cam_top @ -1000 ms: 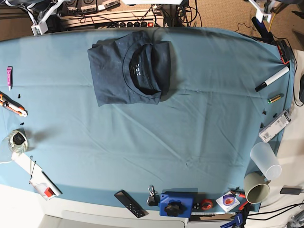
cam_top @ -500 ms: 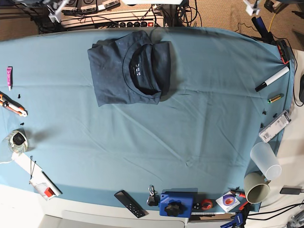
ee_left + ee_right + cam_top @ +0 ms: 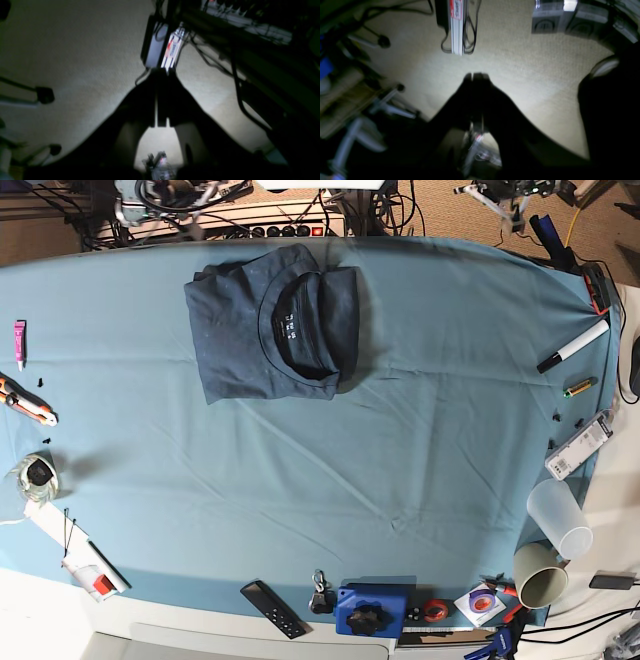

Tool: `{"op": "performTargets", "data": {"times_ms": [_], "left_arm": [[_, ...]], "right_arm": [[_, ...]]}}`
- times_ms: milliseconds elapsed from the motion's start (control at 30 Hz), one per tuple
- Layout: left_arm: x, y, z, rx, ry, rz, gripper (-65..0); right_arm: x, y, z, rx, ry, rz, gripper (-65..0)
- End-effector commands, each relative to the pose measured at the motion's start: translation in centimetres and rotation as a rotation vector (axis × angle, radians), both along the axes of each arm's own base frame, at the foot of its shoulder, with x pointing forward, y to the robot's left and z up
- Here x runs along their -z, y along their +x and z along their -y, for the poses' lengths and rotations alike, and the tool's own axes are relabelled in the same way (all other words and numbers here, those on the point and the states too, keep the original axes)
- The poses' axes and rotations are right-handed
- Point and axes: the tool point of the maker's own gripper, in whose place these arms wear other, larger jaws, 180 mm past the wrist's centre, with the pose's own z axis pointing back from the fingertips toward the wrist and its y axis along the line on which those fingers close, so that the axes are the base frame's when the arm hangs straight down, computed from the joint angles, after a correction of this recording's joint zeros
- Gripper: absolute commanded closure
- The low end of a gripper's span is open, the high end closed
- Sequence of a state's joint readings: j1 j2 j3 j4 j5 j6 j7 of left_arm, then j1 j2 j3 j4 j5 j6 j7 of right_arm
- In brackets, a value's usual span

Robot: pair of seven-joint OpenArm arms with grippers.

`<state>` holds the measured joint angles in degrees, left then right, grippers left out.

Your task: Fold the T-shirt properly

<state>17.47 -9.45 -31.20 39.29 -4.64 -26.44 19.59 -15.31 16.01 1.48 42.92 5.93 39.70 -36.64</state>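
Teal cloth (image 3: 420, 430) covers the table in the base view only; neither wrist camera shows it or the shirt. Near edge, 6 o'clock: black remote (image 3: 272, 609), blue block with a black knob (image 3: 371, 611), tape rolls beside it. At 4 o'clock two paper cups (image 3: 550, 545) lie just beside each other; at 3 o'clock a marker (image 3: 572, 346) and a white stick-like device (image 3: 579, 445). At 9 o'clock an orange-handled cutter (image 3: 25, 402) and a pink tube (image 3: 19, 342); at 8 o'clock a tape roll (image 3: 37, 477).

Farther back, 11 to 12 o'clock, the T-shirt (image 3: 270, 320) lies on the cloth near the far edge, well apart from the clutter. Dark navy, folded to a compact rough rectangle, collar up with the label showing inside the neck, edges a bit uneven, light wrinkles. Nothing touches it.

Past the far edge, arm parts show only at the top corners in the base view.

Wrist views are dim and blurred. Left gripper (image 3: 161, 72) shows as a dark silhouette, tips pressed together, nothing between them, above beige carpet (image 3: 75, 50) with cables and a pale box beyond. Right gripper (image 3: 473, 75) likewise has its tips together and empty, over carpet, a white strip with cables (image 3: 456, 25) beyond it.
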Motion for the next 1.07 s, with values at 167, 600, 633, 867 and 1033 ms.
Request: {"op": "performTargets", "data": {"times_ms": [167,600,633,867,1033], "left_arm": [[1.7,-0.6,-0.1,0.015,0.125,0.050,0.0],[1.2,3.2,2.6,-0.058,0.162,0.301,0.0],[1.1,3.4,2.8,-0.062,0.151,0.321,0.0],[0.6,3.9,4.3,-0.060,0.054,0.351,0.0],[0.6,4.0,4.4,-0.060,0.047,0.353,0.0]], "right_arm": [[1.8,4.3,-0.6,-0.010,-0.082,0.228,0.0],[3.6,4.9,-1.7,-0.035,-0.195,0.363,0.0],[3.5,4.9,-1.6,-0.036,-0.198,0.363,0.0],[3.5,4.9,-1.3,-0.037,-0.202,0.363,0.0],[3.5,4.9,-1.3,-0.038,-0.201,0.360,0.0]]}}
